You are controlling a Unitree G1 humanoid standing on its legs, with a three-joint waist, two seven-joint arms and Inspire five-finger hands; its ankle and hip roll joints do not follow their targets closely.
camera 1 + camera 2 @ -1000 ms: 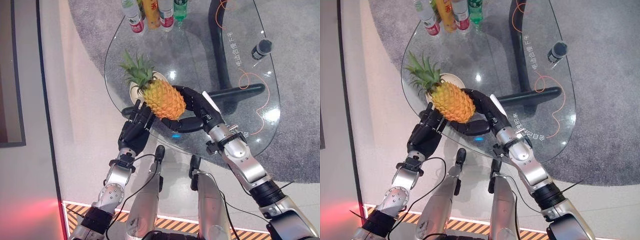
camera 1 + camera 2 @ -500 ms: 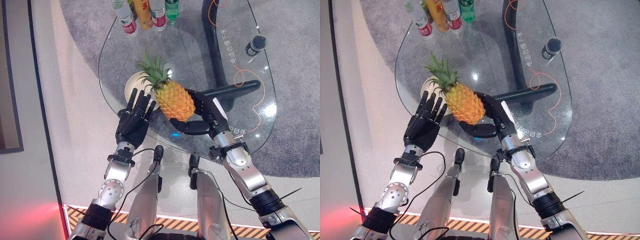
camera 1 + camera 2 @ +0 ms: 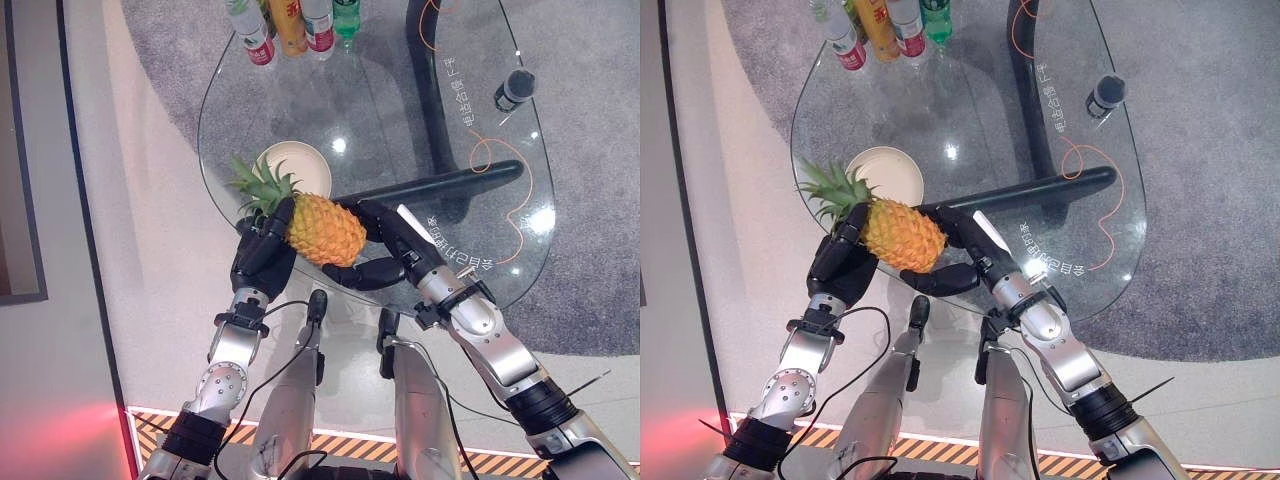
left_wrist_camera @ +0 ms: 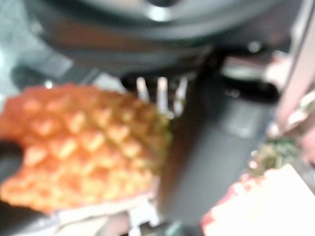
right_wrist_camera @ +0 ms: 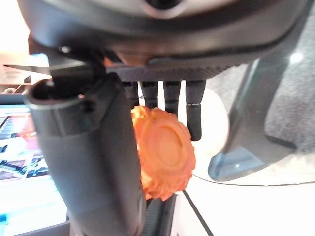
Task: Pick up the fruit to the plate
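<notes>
- Orange and knobbly, the pineapple (image 3: 325, 228) lies on its side in the air at the near edge of the glass desk (image 3: 400, 130), between my two hands, its leafy crown (image 3: 258, 184) pointing to my left and slightly away.
- My right hand (image 3: 385, 245) cups the butt end, with the fingers curled over the far side and the thumb hooked underneath; the right wrist view shows the fruit's round base pinned between the thumb and the row of fingers.
- My left hand (image 3: 262, 248) is against the crown end, its fingers lying up along the fruit where the leaves begin. They look fairly straight, so I judge it is propping rather than clasping.
- I expect it to be heavy and stiff, with a hard, rough rind that should not slip or dent, so a firm squeeze is safe.
- Weight sits in the body, not the leaves. I would keep my hold on the thick middle and base, because the crown is light, spiky and could twist or tear off.
- Being long, it may pivot in a one-handed hold, so support at both ends seems wise.
- White and bare, the plate (image 3: 296, 166) lies on the desk just beyond the leaves, and the fruit is not yet over it.
- Bottles (image 3: 291, 22) stand at the far edge, well apart from the plate.
</notes>
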